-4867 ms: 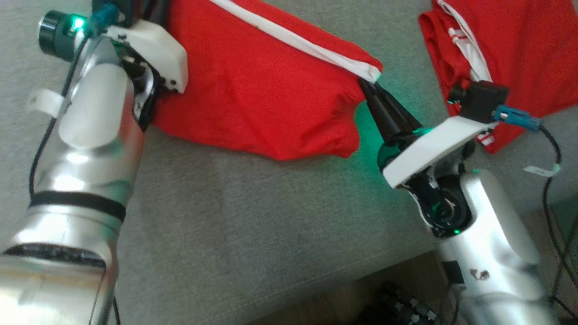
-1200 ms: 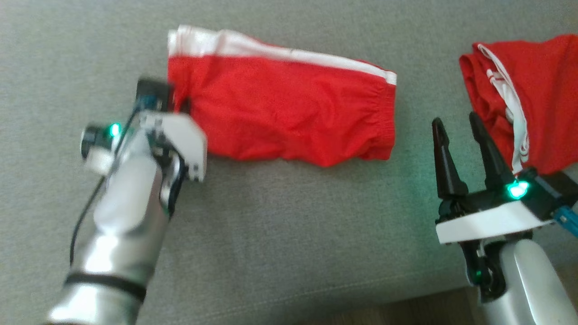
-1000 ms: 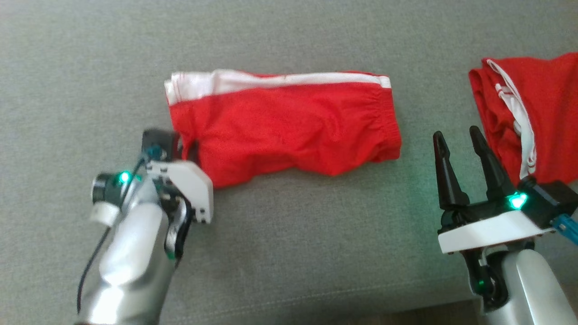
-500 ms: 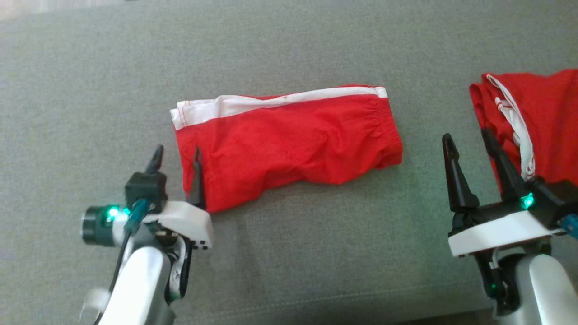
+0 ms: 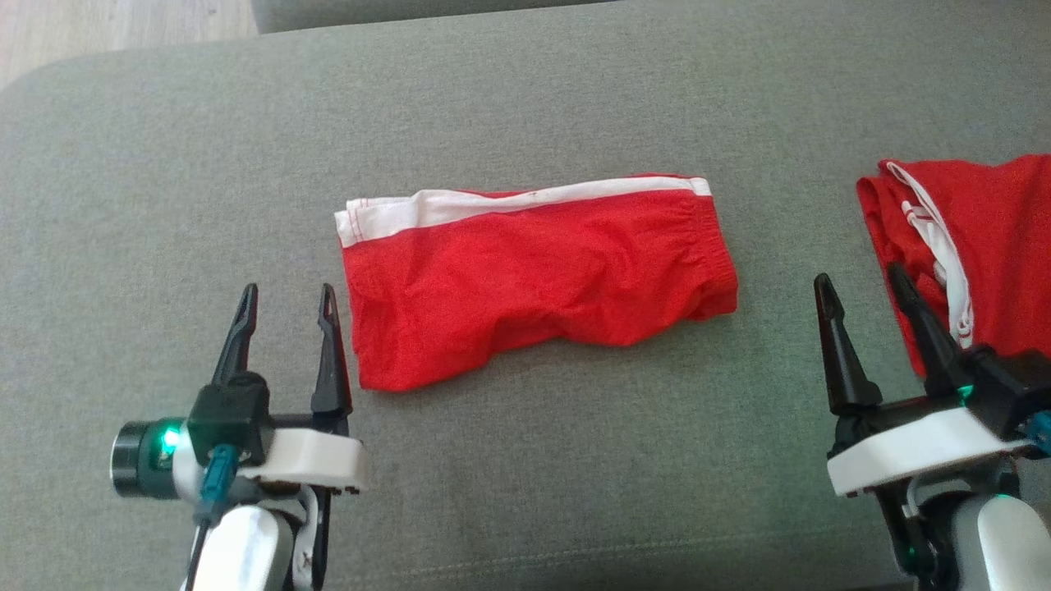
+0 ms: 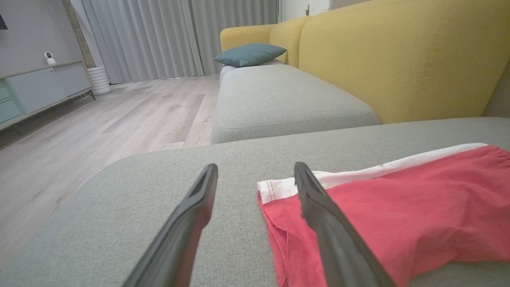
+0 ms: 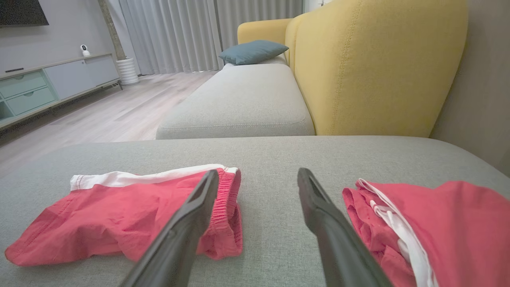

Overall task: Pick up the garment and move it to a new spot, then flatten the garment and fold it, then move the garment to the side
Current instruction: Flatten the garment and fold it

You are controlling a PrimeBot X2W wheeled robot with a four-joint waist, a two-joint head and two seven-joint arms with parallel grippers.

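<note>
- Fingers (image 5: 236, 336) spread wide, empty: left gripper (image 5: 287, 289), right gripper (image 5: 858, 275).
- Shorts (image 5: 534, 271): light, limp; prob. sag when lifted.
- Grip pts: waistband (image 5: 708, 246) + hem corner (image 5: 355, 230).

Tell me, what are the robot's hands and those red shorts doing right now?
Left hand open, empty, beside the red shorts. Right hand open, empty. Shorts lie on the grey cushion. Second red garment at right, not blocking.

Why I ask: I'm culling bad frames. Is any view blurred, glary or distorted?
Head view: sharp, evenly lit, no glare; shadow under the middle shorts. Left wrist view: left claw soft near the lens, wide-angle stretch. Right wrist view: the same for the right claw.
</note>
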